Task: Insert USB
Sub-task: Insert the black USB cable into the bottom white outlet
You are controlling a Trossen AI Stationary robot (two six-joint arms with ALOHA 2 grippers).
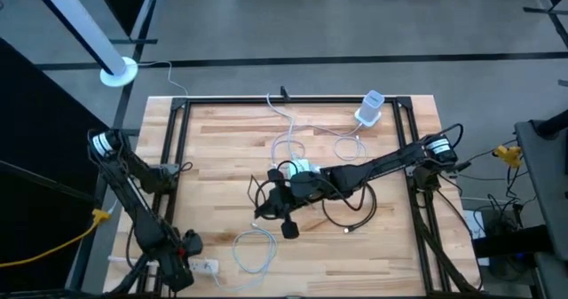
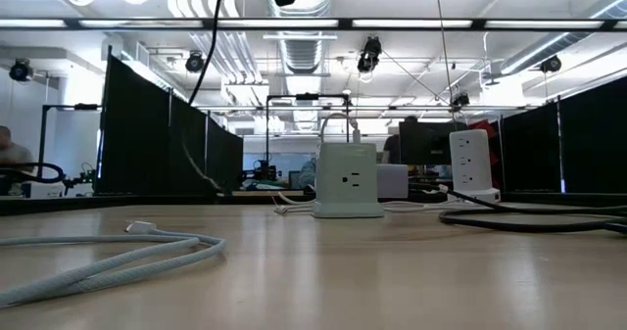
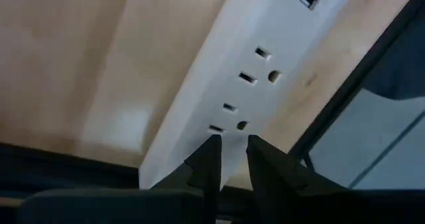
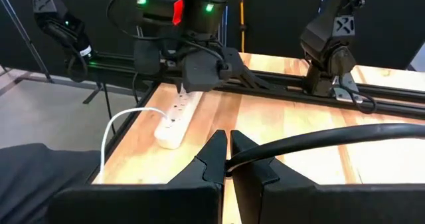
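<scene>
My right gripper point(image 4: 229, 159) reaches to the table's middle point(image 1: 269, 207) and is shut on a black cable point(image 4: 332, 139). That cable loops on the table behind it point(image 1: 351, 212). No plug shows at the fingers. My left gripper point(image 3: 233, 143) hangs fingers-down at the near left corner point(image 1: 182, 250), just over the white power strip point(image 3: 246, 71), slightly open with nothing between the fingers. The strip point(image 4: 178, 117) lies flat by the table's left rail. A white cube outlet point(image 2: 348, 178) stands at mid-table point(image 1: 303, 168). My right gripper pinches the black cable between its two fingers point(image 4: 234, 163). The cable leaves the fingertips sideways and runs off lifted above the wood. Whether a plug end sits between the fingers is hidden by the fingers themselves.
A white tower strip point(image 1: 371, 108) stands near the far edge, its white cord point(image 1: 288, 139) trailing toward the middle. A loose white cable point(image 1: 256, 246) lies near the front point(image 2: 118, 257). Black frame rails point(image 1: 177, 157) border the table.
</scene>
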